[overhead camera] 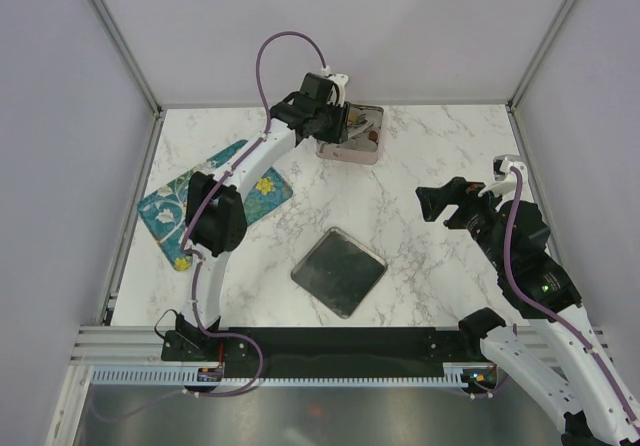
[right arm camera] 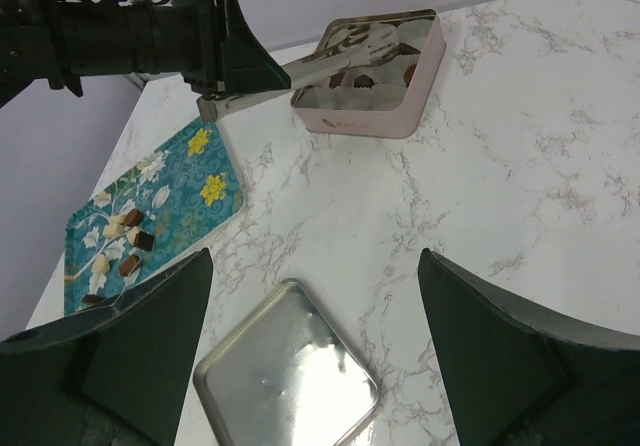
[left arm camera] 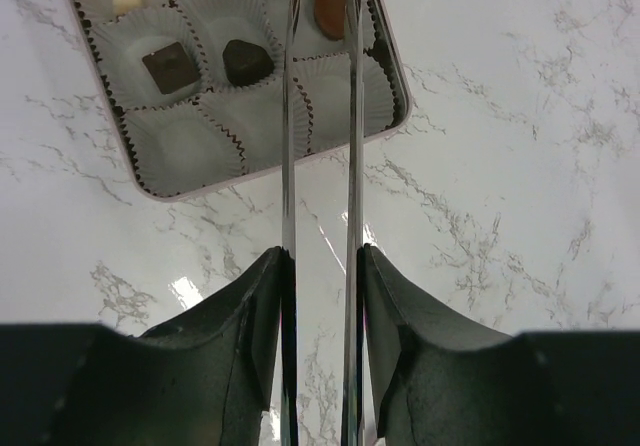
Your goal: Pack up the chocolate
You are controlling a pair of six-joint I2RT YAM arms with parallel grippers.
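Six chocolates [left arm camera: 245, 61] visible in tin [left arm camera: 398, 86]; perhaps seven on tray [right arm camera: 210, 156].

The square tin [left arm camera: 240, 76] is cut off at the top edge, and the left tool [left arm camera: 322, 6] tips are lost there; part of one chocolate [left arm camera: 330, 11] is hidden behind a blade

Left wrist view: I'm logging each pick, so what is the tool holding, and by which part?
Nothing visible: the left tool's blades reach over the tin with an empty gap.
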